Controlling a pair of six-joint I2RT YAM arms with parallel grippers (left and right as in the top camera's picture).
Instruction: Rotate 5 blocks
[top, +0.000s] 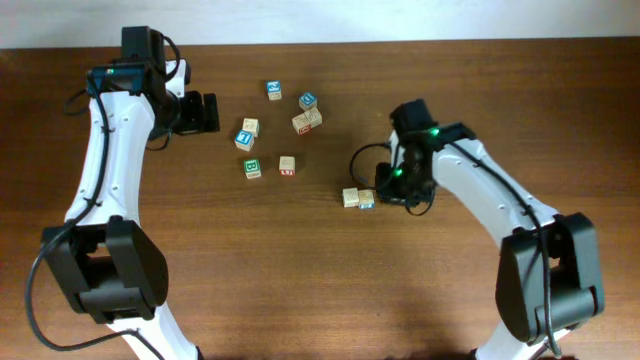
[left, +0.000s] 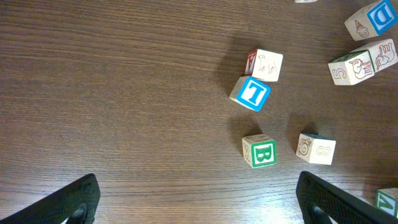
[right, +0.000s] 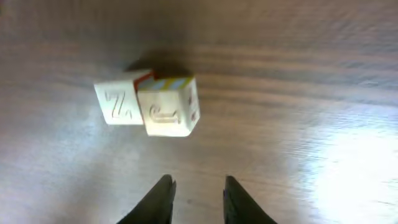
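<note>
Several small wooden blocks lie scattered on the table. In the right wrist view, a Z block (right: 118, 104) and a second block (right: 169, 106) touch side by side, just ahead of my right gripper (right: 198, 182). Its jaws stand narrowly apart with nothing between them. In the overhead view this pair (top: 358, 198) sits just left of the right gripper (top: 383, 190). My left gripper (left: 199, 205) is wide open over bare wood. Ahead of it are a green B block (left: 259, 150), a blue L block (left: 250, 93) and an 8 block (left: 315, 149).
More blocks cluster at the table's upper middle: a blue-faced one (top: 308, 101), a stacked-looking pair (top: 307, 121) and one farther back (top: 273, 90). The left gripper (top: 205, 112) hovers left of this cluster. The table's far edge runs along the top.
</note>
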